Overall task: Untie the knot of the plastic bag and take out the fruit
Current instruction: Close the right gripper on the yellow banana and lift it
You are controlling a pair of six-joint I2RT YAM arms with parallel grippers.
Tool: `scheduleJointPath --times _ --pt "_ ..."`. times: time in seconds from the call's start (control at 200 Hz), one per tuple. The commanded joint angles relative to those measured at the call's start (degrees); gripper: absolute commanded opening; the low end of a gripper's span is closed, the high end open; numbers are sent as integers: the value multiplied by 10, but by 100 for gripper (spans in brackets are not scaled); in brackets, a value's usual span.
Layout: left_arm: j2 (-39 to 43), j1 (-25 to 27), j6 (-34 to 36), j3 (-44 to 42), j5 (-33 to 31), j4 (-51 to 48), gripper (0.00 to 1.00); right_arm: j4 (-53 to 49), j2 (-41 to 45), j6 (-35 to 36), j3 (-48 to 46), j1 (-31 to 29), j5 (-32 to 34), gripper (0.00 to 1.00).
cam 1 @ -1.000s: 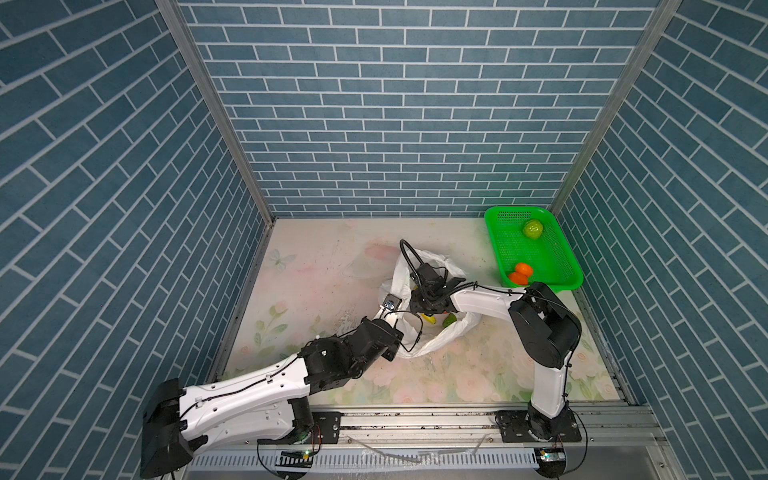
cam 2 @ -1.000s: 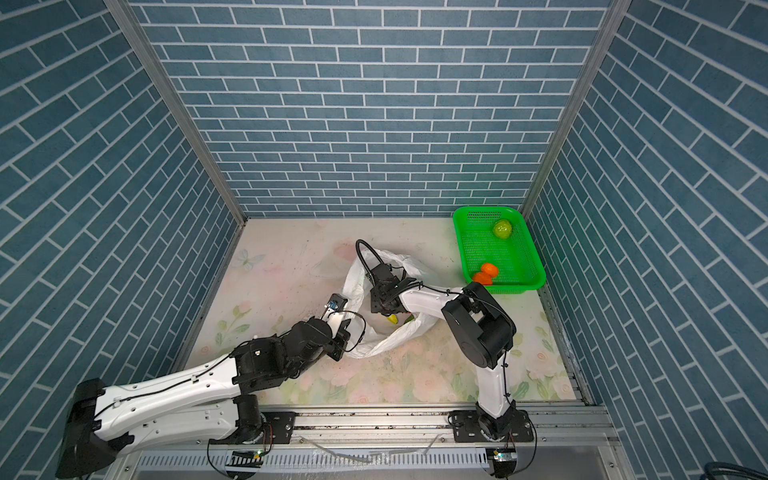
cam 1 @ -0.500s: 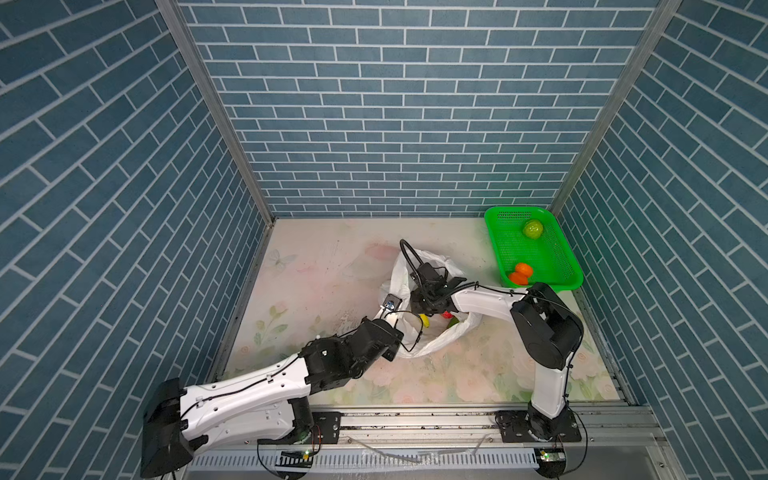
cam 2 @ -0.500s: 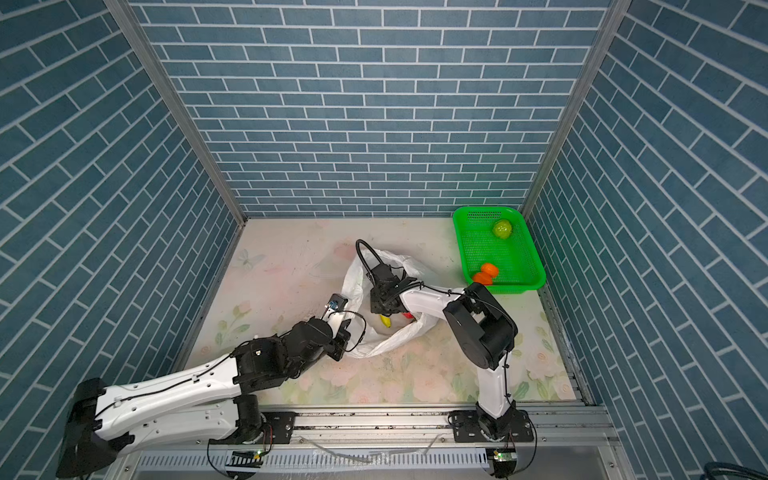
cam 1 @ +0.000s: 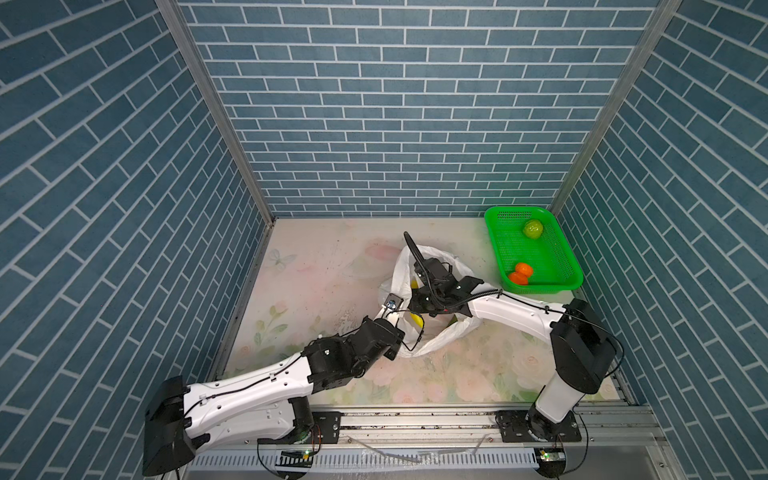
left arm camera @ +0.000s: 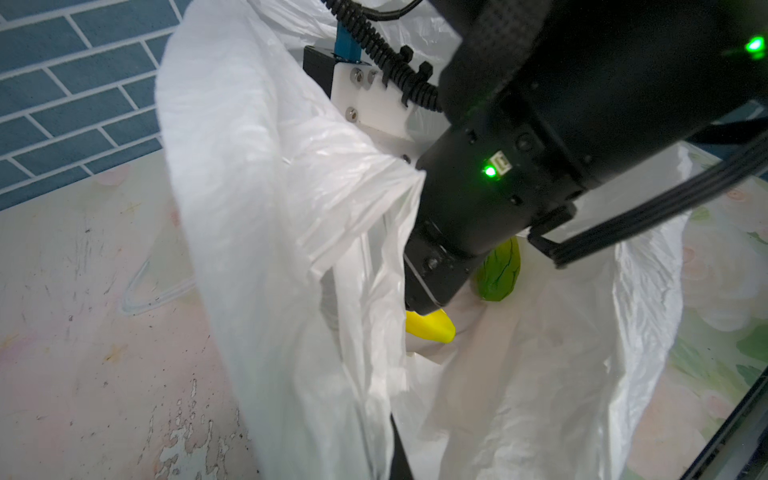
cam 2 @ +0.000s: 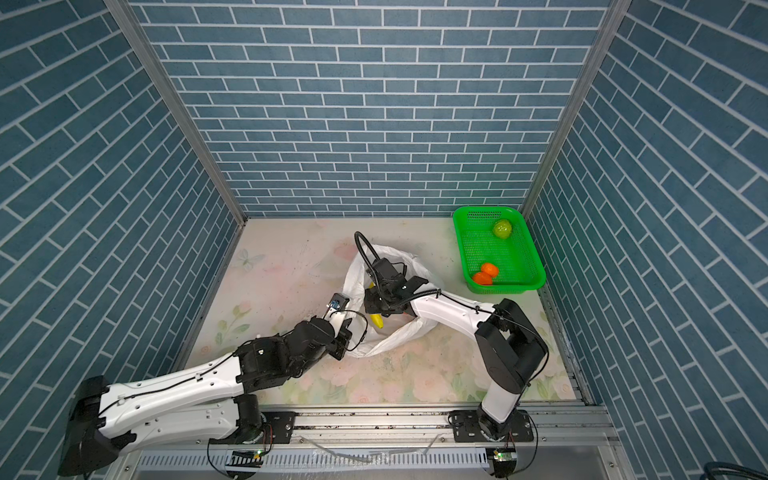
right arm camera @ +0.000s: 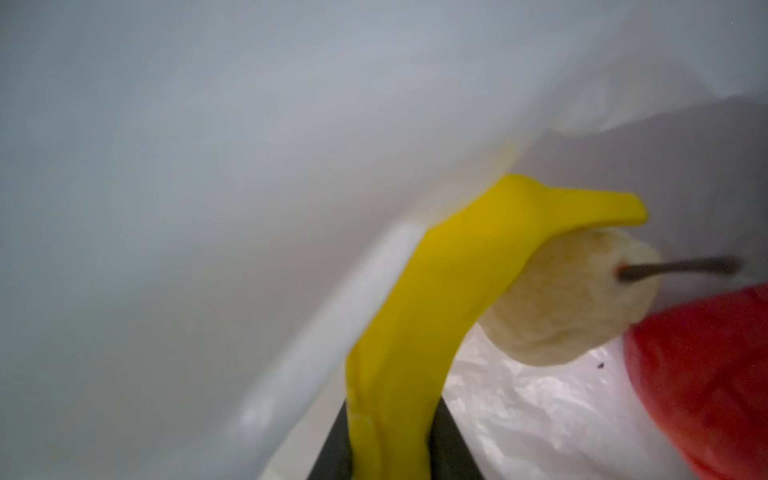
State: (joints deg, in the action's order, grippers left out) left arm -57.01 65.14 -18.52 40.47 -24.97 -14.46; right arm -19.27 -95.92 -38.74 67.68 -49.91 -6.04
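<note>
The plastic bag [cam 1: 440,338] is placed mid-frame in both top views, and the basket [cam 1: 540,286] is set to its upper right. In the basket, a round fruit [cam 1: 533,228] is kept at the upper end and two fruits [cam 1: 521,275] at the lower end. Inside the bag, the banana [cam 1: 417,321] is found lower left, held above the knobbly fruit [right arm camera: 573,299], with the oblong fruit [left arm camera: 498,270] near. The right gripper [right arm camera: 390,457] is sunk in the bag mouth.

Plastic bag [cam 1: 432,340] lying open near the green basket [cam 1: 494,249], fruit in both.
Inside the crumpled white bag a yellow banana [right arm camera: 436,291] is held by the right gripper above a whitish knobbly piece [right arm camera: 573,307] beside a red one [right arm camera: 706,374], with a yellow-green oblong [left arm camera: 498,274] nearby; a green round piece [cam 1: 533,228] and two orange ones [cam 1: 524,270] are resting in the basket.
</note>
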Motion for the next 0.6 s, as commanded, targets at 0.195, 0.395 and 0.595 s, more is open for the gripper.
scheduleJointPath --times 0.195,0.395,0.595 --pt "-5 -3 4 5 -13 4 0 -60 105 -23 -39 -4 5 24" --pt "-8 -3 5 8 -11 5 0 -85 150 -24 -38 -3 -4 24" --pt "-13 -3 4 9 -9 9 0 -106 188 -27 -42 -4 -5 25"
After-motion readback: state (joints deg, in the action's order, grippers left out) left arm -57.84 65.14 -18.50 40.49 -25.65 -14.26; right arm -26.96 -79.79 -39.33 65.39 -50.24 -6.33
